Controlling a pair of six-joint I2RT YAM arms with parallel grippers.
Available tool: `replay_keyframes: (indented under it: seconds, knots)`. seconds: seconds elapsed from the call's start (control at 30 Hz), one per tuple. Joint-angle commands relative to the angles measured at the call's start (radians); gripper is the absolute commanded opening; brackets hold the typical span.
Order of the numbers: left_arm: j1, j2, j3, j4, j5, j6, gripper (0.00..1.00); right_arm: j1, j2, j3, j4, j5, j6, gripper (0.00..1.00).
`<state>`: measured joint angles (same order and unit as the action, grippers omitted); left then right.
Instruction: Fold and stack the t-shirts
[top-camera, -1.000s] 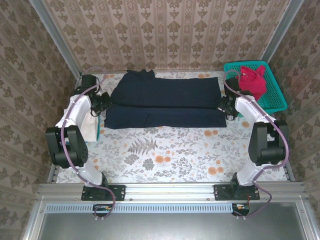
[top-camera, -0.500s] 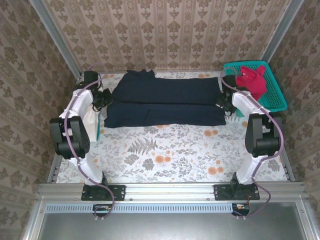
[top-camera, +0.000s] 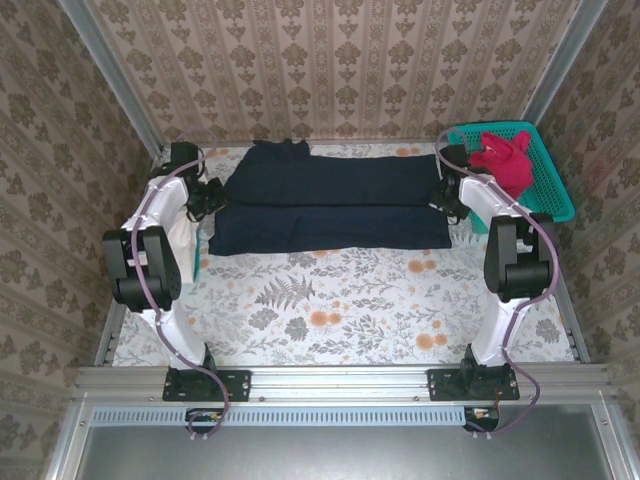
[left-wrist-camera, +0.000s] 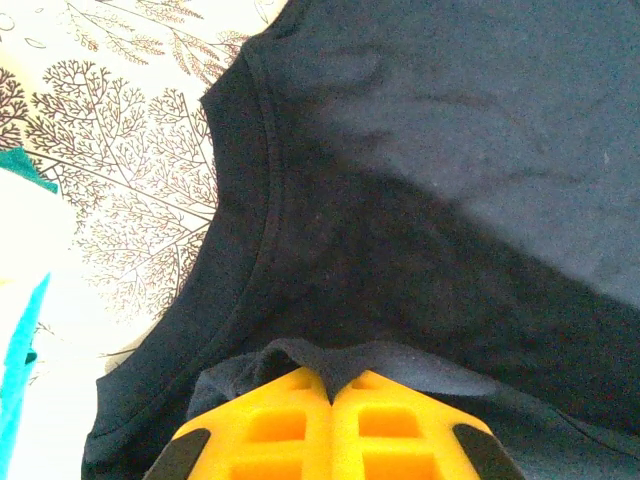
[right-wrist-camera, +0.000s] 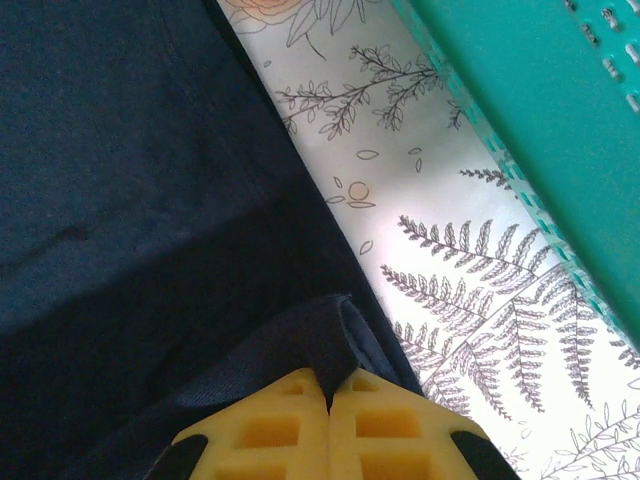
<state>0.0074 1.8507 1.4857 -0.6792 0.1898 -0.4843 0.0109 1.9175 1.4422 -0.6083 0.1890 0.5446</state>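
Dark navy cloth t-shirt (top-camera: 330, 205) lies half-folded along the far edge of the tabletop (top-camera: 330, 300); I see left jaws and right jaws each pinching an end. Thin pinches: an uneven pull could slip one, skewing my fold.

Walls: three sides, beige wallpaper (top-camera: 330, 60) with repeating brown damask motifs.
Corner posts: two pale metal uprights, left post (top-camera: 112, 85) and right post (top-camera: 562, 62).
Table (top-camera: 340, 300): white covering printed with orange flowers and grey fern fronds.
Near edge: aluminium rail (top-camera: 340, 381), with a grey panel (top-camera: 340, 450) below it.
Light: even and soft.
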Motion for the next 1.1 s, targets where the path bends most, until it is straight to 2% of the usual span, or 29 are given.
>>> replay_keyframes:
  seconds: [0.0,0.63,0.77,0.8,1.0,1.07]
  knots:
    - [0.024,0.029,0.044,0.009,-0.058,0.025,0.00,-0.017,0.030,0.029,-0.026,0.076,-0.021,0.00]
    - [0.026,0.144,0.122,0.011,-0.049,0.014,0.00,-0.020,0.123,0.093,-0.021,0.073,-0.027,0.00]
    - [0.027,0.168,0.141,0.007,-0.047,0.013,0.00,-0.020,0.148,0.115,-0.021,0.069,-0.032,0.04]
    - [0.028,0.173,0.145,0.006,-0.046,0.008,0.03,-0.021,0.148,0.114,-0.017,0.061,-0.036,0.09]
    - [0.026,0.123,0.099,0.052,0.000,-0.024,0.57,-0.017,0.016,-0.007,0.109,-0.004,-0.075,0.55]
    - [0.019,0.077,0.066,0.073,0.001,-0.032,0.72,-0.014,-0.059,-0.080,0.161,-0.024,-0.089,0.62]
